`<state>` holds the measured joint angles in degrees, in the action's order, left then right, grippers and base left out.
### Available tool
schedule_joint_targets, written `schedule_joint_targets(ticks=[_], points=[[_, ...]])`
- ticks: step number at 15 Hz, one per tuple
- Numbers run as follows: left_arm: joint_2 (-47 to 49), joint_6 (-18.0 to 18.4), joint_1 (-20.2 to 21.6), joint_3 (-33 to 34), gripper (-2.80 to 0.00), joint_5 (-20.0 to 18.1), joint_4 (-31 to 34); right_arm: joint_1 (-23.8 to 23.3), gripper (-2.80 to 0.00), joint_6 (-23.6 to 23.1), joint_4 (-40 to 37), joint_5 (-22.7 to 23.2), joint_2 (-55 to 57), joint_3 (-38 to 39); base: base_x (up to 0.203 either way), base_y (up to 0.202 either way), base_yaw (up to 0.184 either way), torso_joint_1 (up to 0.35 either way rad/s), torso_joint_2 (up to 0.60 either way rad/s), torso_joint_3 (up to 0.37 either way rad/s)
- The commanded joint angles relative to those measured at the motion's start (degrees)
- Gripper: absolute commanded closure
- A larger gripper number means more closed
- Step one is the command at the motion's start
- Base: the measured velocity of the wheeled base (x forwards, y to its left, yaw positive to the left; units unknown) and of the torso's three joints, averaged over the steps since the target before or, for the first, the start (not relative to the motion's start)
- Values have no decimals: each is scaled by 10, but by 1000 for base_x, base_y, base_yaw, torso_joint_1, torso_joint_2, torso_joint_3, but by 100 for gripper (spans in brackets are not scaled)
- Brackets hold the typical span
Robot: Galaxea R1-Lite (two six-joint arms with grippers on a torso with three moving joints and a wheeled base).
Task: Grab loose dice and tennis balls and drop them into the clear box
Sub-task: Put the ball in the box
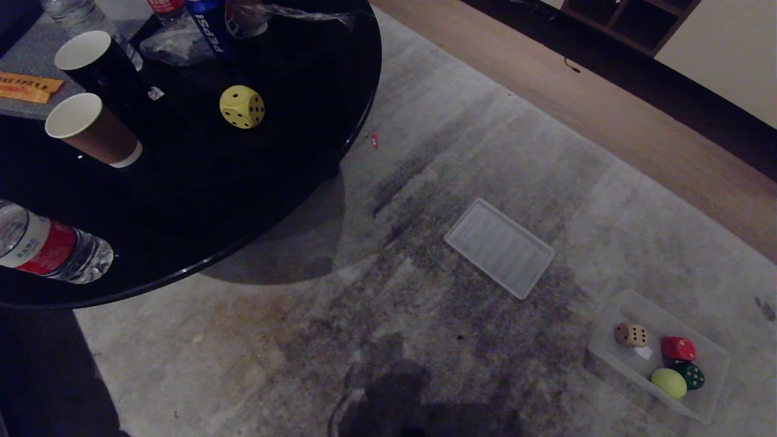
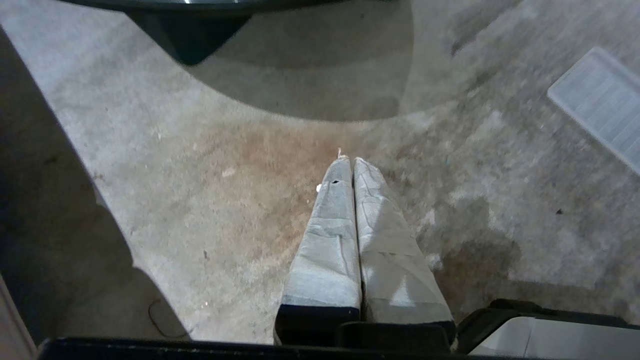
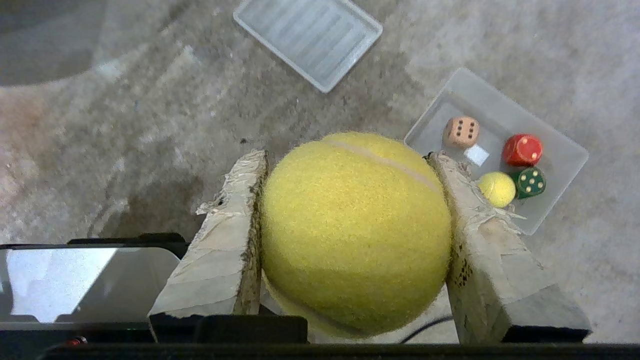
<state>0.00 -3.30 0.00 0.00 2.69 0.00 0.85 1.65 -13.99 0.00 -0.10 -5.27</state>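
Right gripper [image 3: 350,165], as I steered it, clenched a tennis ball [image 3: 355,235] above the rug; the clear box [image 3: 555,200], on the floor, lay ahead toward the rug's right edge.

The one word that reads clearly is "PEPSI", in white letters running down a blue can [image 1: 206,24] at the far edge of the black round table [image 1: 291,182]. An orange packet [image 1: 27,87] on the table's left side carries dark print too small to read. The red label of a water bottle [image 1: 51,249] standing on the table's near left side has white marks, also unreadable.
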Motion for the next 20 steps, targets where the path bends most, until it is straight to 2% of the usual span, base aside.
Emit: schedule_joint_targets(ticks=[1, 20], points=[[1, 0, 0, 1, 0, 0, 0, 0, 0, 0, -1, 0, 1, 0, 0, 0, 0, -2, 2, 193], [1, -1, 0, 1, 0, 0, 0, 0, 0, 0, -1, 0, 2, 0, 0, 0, 0, 2, 3, 202]])
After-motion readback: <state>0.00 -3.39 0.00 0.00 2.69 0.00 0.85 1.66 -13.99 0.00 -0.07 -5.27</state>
